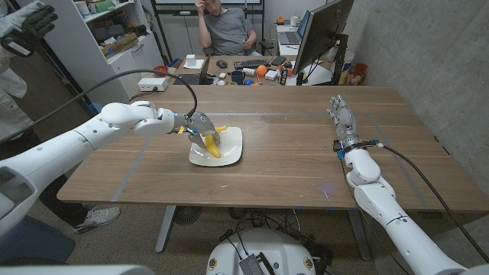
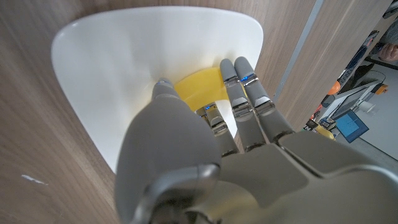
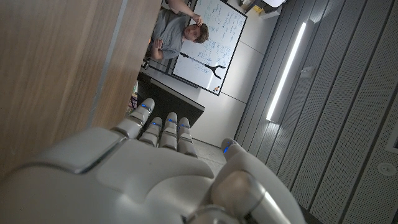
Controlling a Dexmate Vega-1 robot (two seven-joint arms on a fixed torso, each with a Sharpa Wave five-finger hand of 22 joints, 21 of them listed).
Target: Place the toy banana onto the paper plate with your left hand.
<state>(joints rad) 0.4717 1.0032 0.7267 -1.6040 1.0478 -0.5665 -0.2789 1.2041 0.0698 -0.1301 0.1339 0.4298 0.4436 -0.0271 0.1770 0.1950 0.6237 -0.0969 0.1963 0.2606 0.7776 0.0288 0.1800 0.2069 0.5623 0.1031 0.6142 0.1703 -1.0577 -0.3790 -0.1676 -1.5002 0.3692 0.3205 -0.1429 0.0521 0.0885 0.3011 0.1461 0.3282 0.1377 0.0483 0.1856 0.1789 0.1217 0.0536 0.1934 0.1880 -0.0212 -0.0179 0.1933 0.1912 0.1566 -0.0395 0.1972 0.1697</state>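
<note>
Office room, wooden worktop (image 1: 306, 153) in front of me; a seated person (image 1: 225, 30) behind it at 12 o'clock, cluttered desk and a monitor (image 1: 321, 34) at about 1 o'clock, shelving (image 1: 114, 34) at 11.

Head view: paper plate (image 1: 229, 153) sits left of worktop centre. Toy banana (image 1: 215, 145) is over the plate's left part, touching or just above it, can't tell which. My left hand (image 1: 200, 128) is on the plate's 10 o'clock side, fingers curled down around the banana's upper end, gripping it. My right hand (image 1: 341, 121) is at about 3 o'clock above the worktop, well apart from the plate, held edge-down, fingers straight and pointing to 12, holding nothing.

Left wrist view: left hand (image 2: 211, 155) seen from the back, fingers (image 2: 239, 87) reaching down into the white plate (image 2: 106, 68). Yellow banana (image 2: 199, 90) shows between thumb and fingers, against the plate surface. Wood grain on both sides of the plate.

Right wrist view: right hand (image 3: 168, 162) from the back, fingers (image 3: 163, 127) extended side by side, thumb apart, nothing in it. Worktop (image 3: 56, 68) beside it, the person (image 3: 177, 28) and a whiteboard (image 3: 211, 43) beyond.
</note>
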